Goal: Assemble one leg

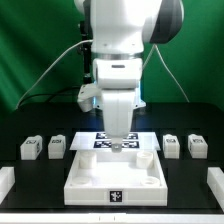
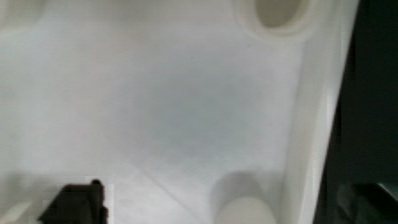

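Empty pincer [image 1: 121, 146], fingers seemingly apart, low over far rim of tabletop [image 1: 113, 172]; nearest leg [image 1: 171, 146] on counter [image 1: 35, 172], toward the exterior view's right, well apart.

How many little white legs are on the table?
4. Two stand on the exterior view's left of the tabletop: outer left leg, inner left leg. Two on its right: inner right leg, outer right leg. The arm might hide more.

Each leg [image 1: 57, 147] is white with a black-and-white square tag, and so is the tabletop [image 1: 90, 185]. The table [image 1: 40, 175] is black, the far backdrop [image 1: 30, 50] green.
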`<state>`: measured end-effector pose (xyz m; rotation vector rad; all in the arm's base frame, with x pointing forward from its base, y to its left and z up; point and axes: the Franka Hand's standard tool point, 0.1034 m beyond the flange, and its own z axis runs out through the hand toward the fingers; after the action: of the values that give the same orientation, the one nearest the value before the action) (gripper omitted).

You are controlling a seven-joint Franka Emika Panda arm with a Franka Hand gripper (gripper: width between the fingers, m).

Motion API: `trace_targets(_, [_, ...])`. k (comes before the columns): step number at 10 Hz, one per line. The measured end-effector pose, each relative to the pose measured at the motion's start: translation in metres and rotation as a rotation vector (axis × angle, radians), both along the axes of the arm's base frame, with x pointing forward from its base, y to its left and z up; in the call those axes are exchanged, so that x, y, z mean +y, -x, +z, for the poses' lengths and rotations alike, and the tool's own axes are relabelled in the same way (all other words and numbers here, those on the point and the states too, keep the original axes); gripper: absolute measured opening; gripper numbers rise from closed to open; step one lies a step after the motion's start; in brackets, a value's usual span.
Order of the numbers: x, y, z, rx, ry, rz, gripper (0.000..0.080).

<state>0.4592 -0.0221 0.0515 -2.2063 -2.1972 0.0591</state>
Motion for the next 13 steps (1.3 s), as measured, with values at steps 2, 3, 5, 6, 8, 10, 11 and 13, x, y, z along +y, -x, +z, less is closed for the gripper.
trace_targets(2, [-0.009, 0.002, -0.012, 0.018, -0.006, -0.027, 0.065])
trace_targets(3, [-0.01, 0.003, -0.014, 0.021, -0.007, -0.031, 0.065])
trace_targets(5, [-0.01, 0.003, -0.014, 0.021, -0.006, -0.031, 0.065])
trace_targets(6, [-0.01, 0.003, -0.014, 0.022, -0.006, -0.032, 0.065])
trace_targets(8, [0.0, 0.015, -0.025, 0.031, -0.009, -0.062, 0.065])
trace_targets(10, [0.008, 0.028, -0.039, 0.051, -0.012, -0.088, 0.065])
trace_targets(11, [0.009, 0.026, -0.039, 0.059, -0.01, -0.103, 0.065])
trace_targets(13, [0.008, 0.026, -0.039, 0.059, -0.01, -0.106, 0.0518])
